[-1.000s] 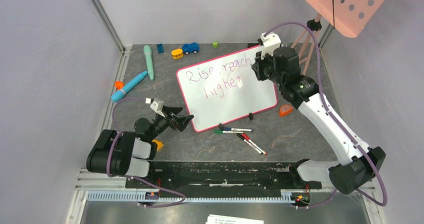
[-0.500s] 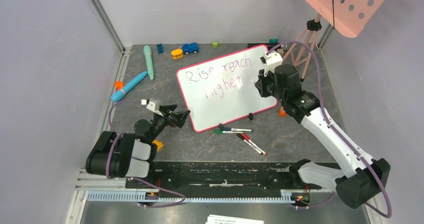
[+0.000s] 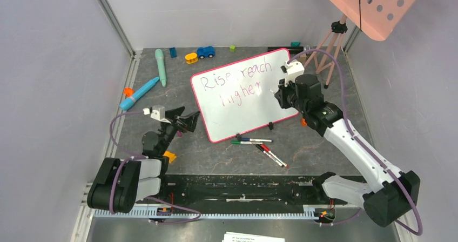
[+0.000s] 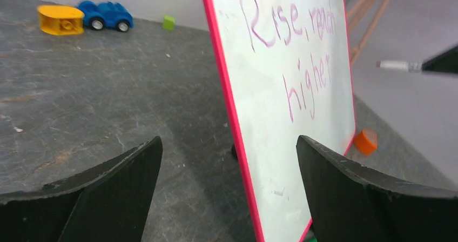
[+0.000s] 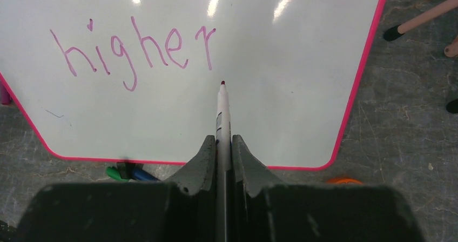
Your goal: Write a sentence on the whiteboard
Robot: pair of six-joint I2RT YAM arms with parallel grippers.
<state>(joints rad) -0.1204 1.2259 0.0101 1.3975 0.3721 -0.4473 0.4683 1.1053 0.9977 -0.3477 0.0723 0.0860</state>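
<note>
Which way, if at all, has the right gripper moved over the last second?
Yes. The right gripper has moved nearer, away from the far right corner of the whiteboard and toward its near rim.

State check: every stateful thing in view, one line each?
Large white pink-rimmed whiteboard: written on.
Purplish-pink handwritten sentence: two lines, "Rise reach higher".
Left gripper: open, empty.
Right gripper: shut on thin white marker.
Marker: uncapped, tip below "higher".
Loose pens on table: lying flat, untouched.
</note>
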